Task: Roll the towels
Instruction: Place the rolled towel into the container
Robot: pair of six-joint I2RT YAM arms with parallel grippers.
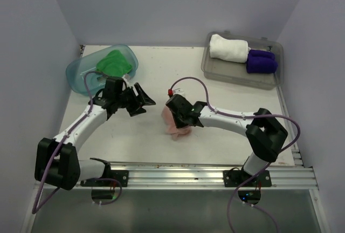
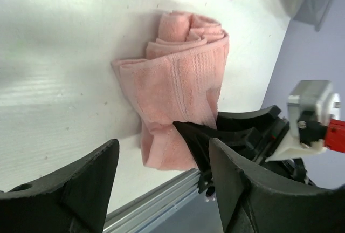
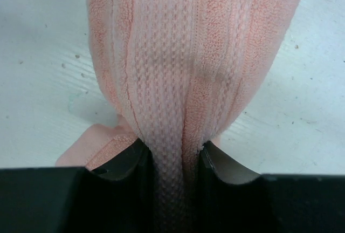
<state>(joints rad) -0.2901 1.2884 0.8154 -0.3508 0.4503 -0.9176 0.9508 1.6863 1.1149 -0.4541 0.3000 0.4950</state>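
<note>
My right gripper (image 3: 172, 160) pinches the loosely rolled salmon pink towel (image 3: 188, 55) in the middle of the desk (image 1: 135, 136). My left gripper (image 1: 141, 102) hangs spread and empty nearby. The green towel (image 1: 113, 61) sits in the teal tub (image 1: 78, 74). The white towel (image 1: 229, 48) and purple towel (image 1: 261, 60) lie rolled in the grey tray (image 1: 215, 71).

Top view: salmon towel (image 1: 180, 132) largely hidden beneath right claw (image 3: 172, 155). Right wrist view: towel's far end cut by top edge, pinched fold lost between claw fingers.
</note>
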